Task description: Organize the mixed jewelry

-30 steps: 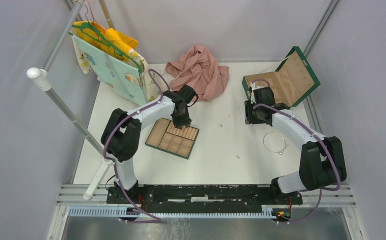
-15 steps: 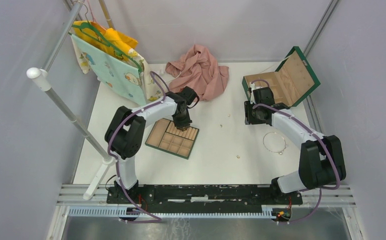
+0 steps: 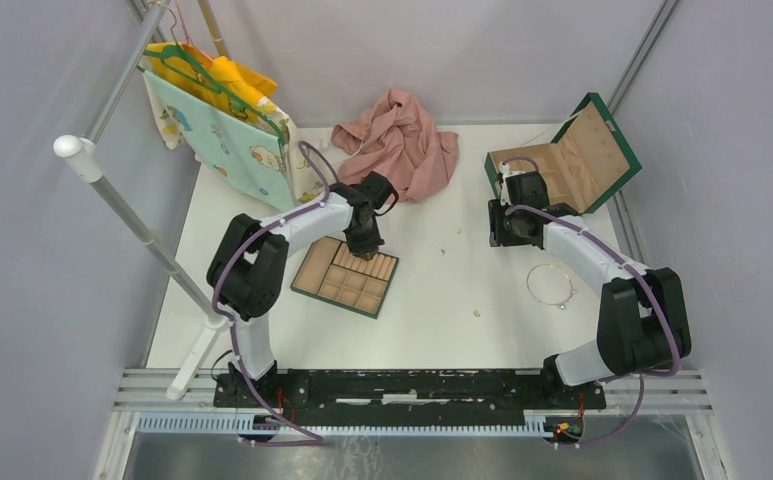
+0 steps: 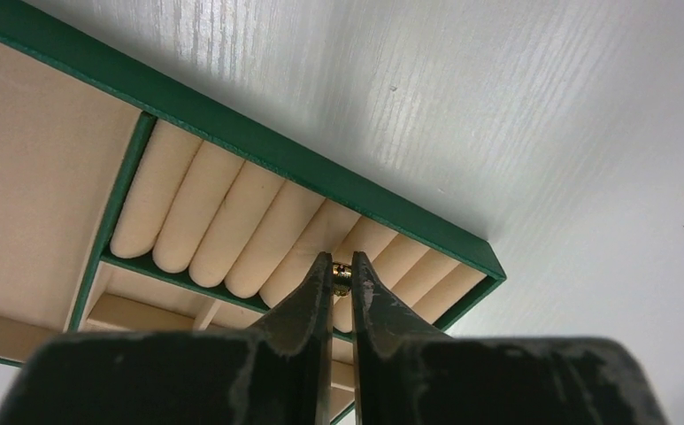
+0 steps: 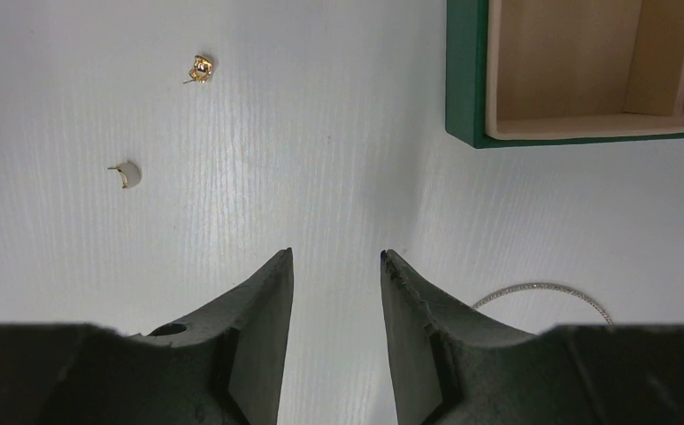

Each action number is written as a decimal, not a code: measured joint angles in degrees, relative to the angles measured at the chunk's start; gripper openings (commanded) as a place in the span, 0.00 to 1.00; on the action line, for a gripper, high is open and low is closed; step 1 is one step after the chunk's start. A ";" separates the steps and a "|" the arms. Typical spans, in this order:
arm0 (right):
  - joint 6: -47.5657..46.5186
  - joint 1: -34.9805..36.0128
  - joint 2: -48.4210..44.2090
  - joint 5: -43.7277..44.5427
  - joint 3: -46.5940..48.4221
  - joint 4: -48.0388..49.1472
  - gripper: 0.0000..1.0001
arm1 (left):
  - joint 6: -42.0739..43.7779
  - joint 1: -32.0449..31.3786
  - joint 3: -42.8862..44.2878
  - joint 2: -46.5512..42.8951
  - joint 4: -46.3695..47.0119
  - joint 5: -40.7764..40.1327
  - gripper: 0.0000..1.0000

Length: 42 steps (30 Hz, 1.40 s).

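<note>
My left gripper (image 4: 342,266) is shut on a tiny gold piece (image 4: 342,277) and holds it at the padded ring rolls (image 4: 232,221) of the tan compartmented tray (image 4: 320,177). In the top view that gripper (image 3: 365,247) is over the middle of the tray's far edge. My right gripper (image 5: 336,254) is open and empty above bare table, near the green box (image 5: 467,80). A gold piece (image 5: 200,67) and a pale piece (image 5: 127,173) lie ahead of it on its left. The silvery wire loop (image 3: 550,284) lies by the right arm.
The open green box (image 3: 572,160) stands at the back right. A pink cloth (image 3: 399,140) lies at the back middle. Clothes hang on a rack (image 3: 224,120) at the back left, with a white pole (image 3: 122,205) along the left side. Another small piece (image 3: 477,313) lies mid-table.
My left arm has shifted slightly while its gripper stays over the tray's ring rolls. The right arm has barely moved.
</note>
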 measured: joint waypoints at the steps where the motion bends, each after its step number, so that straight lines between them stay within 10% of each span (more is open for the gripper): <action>1: 0.00 0.00 0.02 0.00 0.00 0.00 0.47 | 0.02 0.00 0.00 -0.33 -0.04 -0.07 0.08; 20: 0.07 0.00 0.07 -0.68 -0.02 0.07 0.47 | 2.62 4.76 -12.09 -14.03 -3.80 -2.95 0.10; 27: 0.26 0.00 -0.07 -0.87 -0.22 0.24 0.47 | 2.64 5.29 -12.81 -13.99 -3.67 -3.91 0.36; 32: 0.87 0.00 -1.40 -0.85 -1.75 0.46 0.46 | 2.73 5.18 -12.81 -13.97 -3.04 -4.15 0.37; 42: 1.38 0.00 -5.64 2.47 -2.75 0.50 0.47 | 9.62 -9.25 5.09 -9.14 -3.04 -6.86 0.44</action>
